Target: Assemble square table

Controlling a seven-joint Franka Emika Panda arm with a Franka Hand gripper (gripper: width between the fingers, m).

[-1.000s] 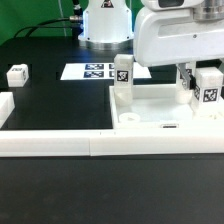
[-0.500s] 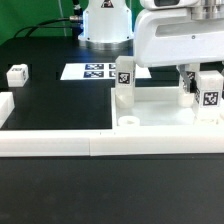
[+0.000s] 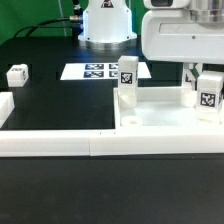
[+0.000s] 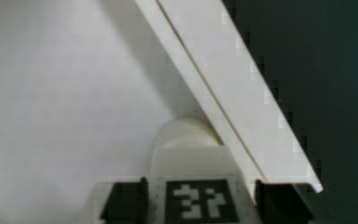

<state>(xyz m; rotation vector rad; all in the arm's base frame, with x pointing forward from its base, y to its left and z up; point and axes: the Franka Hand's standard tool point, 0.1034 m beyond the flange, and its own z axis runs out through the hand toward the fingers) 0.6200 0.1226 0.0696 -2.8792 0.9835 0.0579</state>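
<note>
I see the gripper (image 4: 197,203) clamped on a leg (image 4: 197,160); the leg is over the slab (image 4: 69,100), beside its rim.

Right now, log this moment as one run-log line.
phase: leg fitting | tool: shut on first leg by tabletop rim | second leg: upright on tabletop | third leg: loose on table

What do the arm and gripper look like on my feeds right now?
The arm base is a glossy white rounded column, with black cable running off beside it. The gripper has a boxy white body with rounded edges and short dark fingers. I see no markings on it.
</note>
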